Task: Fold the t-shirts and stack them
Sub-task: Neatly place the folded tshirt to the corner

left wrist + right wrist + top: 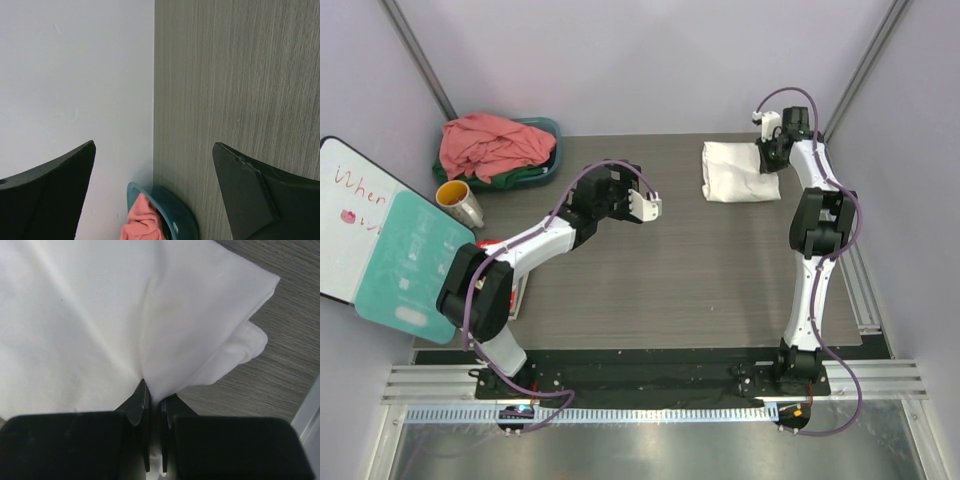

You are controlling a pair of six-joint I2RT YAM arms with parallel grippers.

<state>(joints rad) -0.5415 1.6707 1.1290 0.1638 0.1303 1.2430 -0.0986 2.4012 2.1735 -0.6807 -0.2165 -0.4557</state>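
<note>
- Your right gripper (pixel 154 390) is pinching a fold of the white t-shirt (pixel 90 315), which is fanning out ahead of its fingertips.
- Your left gripper (pixel 645 207) is hovering spread wide and empty, with the salmon-pink t-shirt (pixel 490 142) sitting well apart from it in the teal basin (pixel 553 128).

A folded t-shirt (pixel 738 172) lies at the far right of the desk (pixel 680 280), its right edge pinched in the right gripper (pixel 154 397). In the far left corner sits a basin (pixel 552 130) with a crumpled t-shirt (pixel 490 145) heaped in it and a second t-shirt (pixel 525 178) beneath. A cup (pixel 460 203) stands just before the basin, and a whiteboard (pixel 350 200) leans left of the cup. The left gripper (pixel 650 205) hangs above the desk's middle.
</note>
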